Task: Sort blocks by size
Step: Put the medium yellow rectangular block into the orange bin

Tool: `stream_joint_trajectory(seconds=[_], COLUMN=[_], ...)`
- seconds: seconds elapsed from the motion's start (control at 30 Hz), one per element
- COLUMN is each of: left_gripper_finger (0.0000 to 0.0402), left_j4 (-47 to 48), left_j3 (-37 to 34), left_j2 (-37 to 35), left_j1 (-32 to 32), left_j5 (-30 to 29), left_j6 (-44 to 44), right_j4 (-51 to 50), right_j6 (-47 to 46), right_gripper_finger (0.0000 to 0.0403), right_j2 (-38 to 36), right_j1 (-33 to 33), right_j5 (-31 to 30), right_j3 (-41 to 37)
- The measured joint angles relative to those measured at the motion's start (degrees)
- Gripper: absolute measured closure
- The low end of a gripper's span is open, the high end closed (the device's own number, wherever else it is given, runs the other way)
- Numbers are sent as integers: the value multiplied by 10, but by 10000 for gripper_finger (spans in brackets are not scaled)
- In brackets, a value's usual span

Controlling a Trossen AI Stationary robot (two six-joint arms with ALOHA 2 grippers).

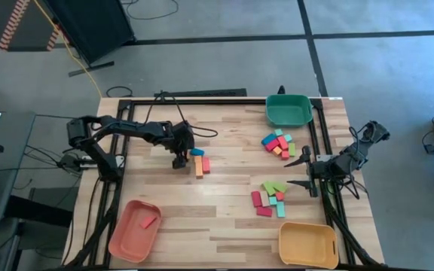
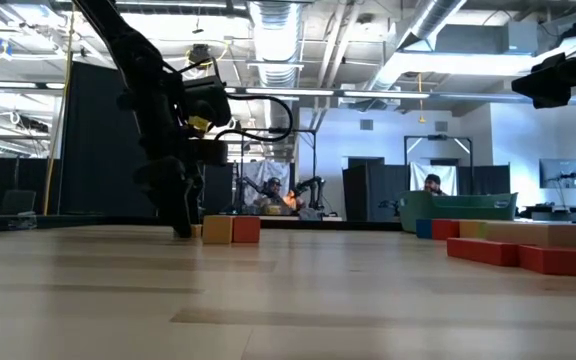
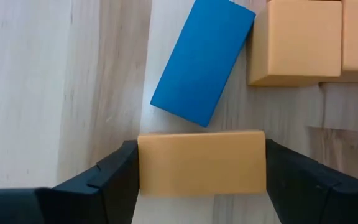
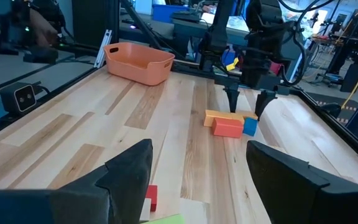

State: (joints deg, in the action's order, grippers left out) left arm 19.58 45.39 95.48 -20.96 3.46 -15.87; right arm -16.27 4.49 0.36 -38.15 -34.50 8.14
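The table (image 1: 224, 218) is pale wood in long glued strips with visible grain, framed by dark rails. Three smooth plastic trays with rounded corners sit at its edges: a green tray (image 1: 288, 111), a yellow tray (image 1: 307, 245), and a salmon tray (image 1: 134, 229) with one small red block (image 1: 150, 221) lying in it.

The blocks are matte, hard-edged and plainly coloured. Taking the green tray as landmark, one loose cluster of blocks (image 1: 279, 143) lies just beside it toward the table's middle, and a second cluster (image 1: 270, 199) lies farther on, between the green tray and the yellow tray. Well away from the green tray, near the table's centre, sits a small group: a blue bar (image 3: 202, 61), a row of orange blocks (image 3: 294, 40) and a red block (image 4: 227, 127).

The left arm reaches across from the table's edge, bent at the elbow, its wrist turned straight down. The left gripper (image 3: 201, 171) stands at the table top with an orange bar (image 3: 201, 162) lying crosswise between its jaws; each finger (image 3: 114, 177) is right at an end of the bar, the jaws wide and flush against it. The blue bar lies tilted just beyond it.

The right arm waits at the table's edge between the green and yellow trays, its right gripper (image 4: 197, 171) held level above the wood, jaws spread wide and holding nothing.
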Motion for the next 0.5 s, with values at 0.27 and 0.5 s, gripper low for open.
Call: stream_joint_trajectory(seconds=[0.27,0.5], left_gripper_finger=[124,123], left_j4=[135,275], left_j3=[25,73], left_j2=[-58,-157], left_j1=[30,123], left_j5=[5,10], left_j6=[15,71], right_j4=[0,0], right_j6=[0,0], right_gripper_finger=[112,112], right_j2=[0,0], right_j1=[0,0], right_j5=[0,0], right_j3=[0,0])
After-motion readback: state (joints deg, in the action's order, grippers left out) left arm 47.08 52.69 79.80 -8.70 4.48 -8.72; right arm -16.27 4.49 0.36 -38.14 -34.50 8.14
